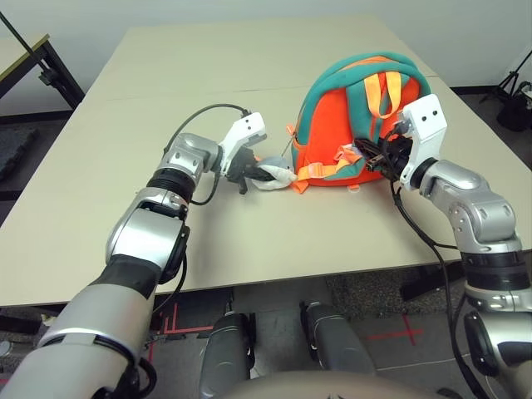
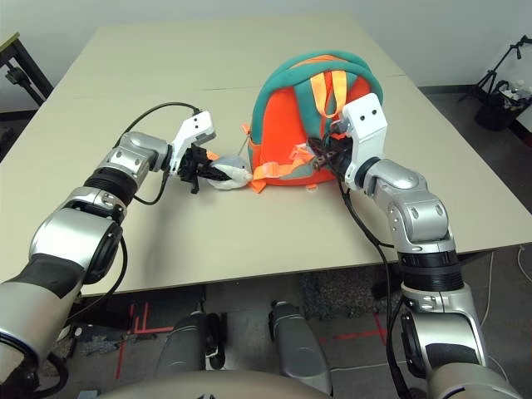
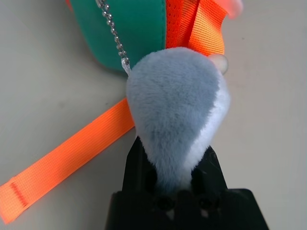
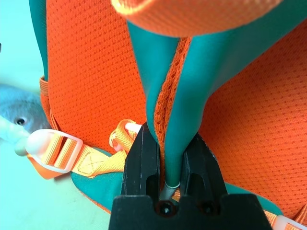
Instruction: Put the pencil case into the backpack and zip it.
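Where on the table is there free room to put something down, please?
The table looks bare along its near edge, in front of the backpack, and also behind the left arm, towards the far edge. It is crowded between the grippers, where plush toy, straps and backpack meet.

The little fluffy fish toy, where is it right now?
Seen from the robot's head, the fish toy is on the table just left of the orange backpack, its tail pinched in the left gripper.
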Robot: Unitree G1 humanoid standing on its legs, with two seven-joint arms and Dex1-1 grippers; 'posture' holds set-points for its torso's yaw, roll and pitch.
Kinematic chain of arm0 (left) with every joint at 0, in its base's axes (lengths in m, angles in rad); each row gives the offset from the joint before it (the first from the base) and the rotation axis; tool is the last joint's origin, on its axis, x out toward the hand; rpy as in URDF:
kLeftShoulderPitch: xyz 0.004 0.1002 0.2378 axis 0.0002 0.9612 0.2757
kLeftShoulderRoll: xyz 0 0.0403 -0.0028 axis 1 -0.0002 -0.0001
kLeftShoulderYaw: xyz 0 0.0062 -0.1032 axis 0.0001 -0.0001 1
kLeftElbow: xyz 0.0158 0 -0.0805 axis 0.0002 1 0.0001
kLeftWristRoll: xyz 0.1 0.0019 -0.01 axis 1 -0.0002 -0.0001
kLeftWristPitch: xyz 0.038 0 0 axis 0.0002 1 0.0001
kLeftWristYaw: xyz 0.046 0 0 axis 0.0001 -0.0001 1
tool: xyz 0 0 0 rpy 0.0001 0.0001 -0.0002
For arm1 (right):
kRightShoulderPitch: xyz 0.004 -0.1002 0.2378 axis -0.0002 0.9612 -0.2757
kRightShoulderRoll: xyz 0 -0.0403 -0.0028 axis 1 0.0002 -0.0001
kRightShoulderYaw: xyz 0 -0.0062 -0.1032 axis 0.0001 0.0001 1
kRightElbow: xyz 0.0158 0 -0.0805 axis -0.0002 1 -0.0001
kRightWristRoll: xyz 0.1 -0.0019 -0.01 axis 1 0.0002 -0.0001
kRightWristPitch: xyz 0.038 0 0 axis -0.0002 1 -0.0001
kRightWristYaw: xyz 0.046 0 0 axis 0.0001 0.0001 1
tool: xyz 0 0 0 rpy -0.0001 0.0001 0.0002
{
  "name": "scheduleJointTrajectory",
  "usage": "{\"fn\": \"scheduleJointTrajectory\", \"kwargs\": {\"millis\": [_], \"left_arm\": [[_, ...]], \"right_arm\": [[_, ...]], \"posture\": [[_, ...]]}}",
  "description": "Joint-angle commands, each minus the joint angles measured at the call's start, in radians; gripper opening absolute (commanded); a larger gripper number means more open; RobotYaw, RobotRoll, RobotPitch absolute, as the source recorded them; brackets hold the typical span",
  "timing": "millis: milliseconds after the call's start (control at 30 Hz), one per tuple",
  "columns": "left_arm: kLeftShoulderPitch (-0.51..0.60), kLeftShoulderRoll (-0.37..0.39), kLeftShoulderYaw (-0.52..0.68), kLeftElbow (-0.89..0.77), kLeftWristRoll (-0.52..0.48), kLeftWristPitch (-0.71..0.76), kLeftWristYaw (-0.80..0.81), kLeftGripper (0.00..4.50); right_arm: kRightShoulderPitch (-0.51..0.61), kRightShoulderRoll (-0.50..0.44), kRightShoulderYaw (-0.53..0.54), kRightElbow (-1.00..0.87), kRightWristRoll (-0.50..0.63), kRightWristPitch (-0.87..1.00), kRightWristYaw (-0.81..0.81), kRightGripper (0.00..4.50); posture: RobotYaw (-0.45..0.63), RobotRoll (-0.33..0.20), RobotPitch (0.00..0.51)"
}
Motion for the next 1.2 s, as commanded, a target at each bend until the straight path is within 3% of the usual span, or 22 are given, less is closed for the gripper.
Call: {"fn": "scheduleJointTrajectory", "kwargs": {"millis": [33, 267, 300, 333, 367, 600, 667, 1033, 1200], "left_arm": [[0.012, -0.007, -0.011, 0.049, 0.040, 0.004, 0.020, 0.29], [-0.031, 0.015, 0.085, 0.011, -0.031, 0.054, -0.011, 0.29], [-0.033, 0.019, 0.092, 0.005, -0.033, 0.061, -0.018, 1.04], [-0.035, 0.025, 0.099, -0.004, -0.036, 0.067, -0.027, 1.35], [-0.036, 0.035, 0.107, -0.017, -0.042, 0.077, -0.039, 1.80], [-0.016, 0.111, 0.141, -0.158, -0.083, 0.165, -0.107, 4.50], [0.000, 0.130, 0.144, -0.208, -0.091, 0.193, -0.119, 4.50], [0.117, 0.254, 0.168, -0.486, -0.166, 0.364, -0.115, 4.50], [0.190, 0.289, 0.219, -0.591, -0.221, 0.443, -0.067, 4.50]], "right_arm": [[0.020, -0.001, 0.011, 0.007, -0.016, 0.024, -0.009, 0.25], [0.015, -0.004, 0.003, -0.002, -0.008, 0.040, -0.005, 0.25], [0.015, -0.006, 0.002, -0.003, -0.005, 0.046, -0.001, 0.25], [0.015, -0.009, 0.002, -0.007, -0.003, 0.052, 0.004, 0.25], [0.012, -0.009, -0.009, -0.013, 0.010, 0.066, 0.006, 1.00], [-0.016, -0.030, -0.138, -0.054, 0.160, 0.225, 0.025, 3.64], [-0.020, -0.054, -0.172, -0.064, 0.205, 0.275, 0.042, 4.43], [0.005, -0.262, -0.346, -0.121, 0.445, 0.533, 0.158, 4.47], [0.081, -0.305, -0.397, -0.097, 0.411, 0.489, 0.129, 4.47]], "posture": [[-0.25, 0.000, 0.089], [-0.25, 0.000, 0.091], [-0.24, 0.000, 0.091], [-0.24, 0.000, 0.091], [-0.24, 0.000, 0.091], [-0.23, 0.000, 0.095], [-0.23, 0.000, 0.095], [-0.22, 0.000, 0.098], [-0.21, 0.000, 0.099]]}}
